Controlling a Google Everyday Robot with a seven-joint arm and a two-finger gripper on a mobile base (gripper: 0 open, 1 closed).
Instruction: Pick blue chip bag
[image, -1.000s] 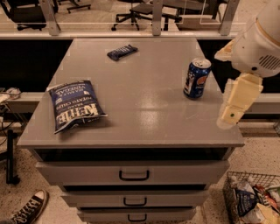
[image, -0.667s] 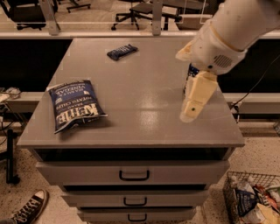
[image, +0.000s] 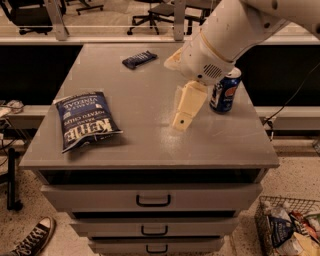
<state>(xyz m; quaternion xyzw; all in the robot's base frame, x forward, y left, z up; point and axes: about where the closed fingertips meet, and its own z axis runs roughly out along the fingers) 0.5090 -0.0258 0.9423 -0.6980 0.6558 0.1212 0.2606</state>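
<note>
The blue chip bag (image: 85, 120) is a large dark blue crinkly bag with white "KETTLE" lettering. It lies flat near the front left of the grey cabinet top (image: 150, 145). My gripper (image: 182, 119) is cream-coloured and points down over the middle of the top, well to the right of the bag and apart from it. It hangs just left of the blue Pepsi can (image: 226, 91). The thick white arm (image: 225, 35) comes in from the upper right. Nothing is seen in the gripper.
A small dark blue candy-bar wrapper (image: 140, 59) lies at the back of the top. Below are drawers with handles (image: 153, 201). A wire basket of snacks (image: 290, 230) stands on the floor at the right, a sneaker (image: 30, 241) at the left. Office chairs (image: 160, 12) stand behind.
The arm has swung left, from beyond the cabinet's right edge past the can, to the middle of the top. The bag, can and wrapper have not moved.
</note>
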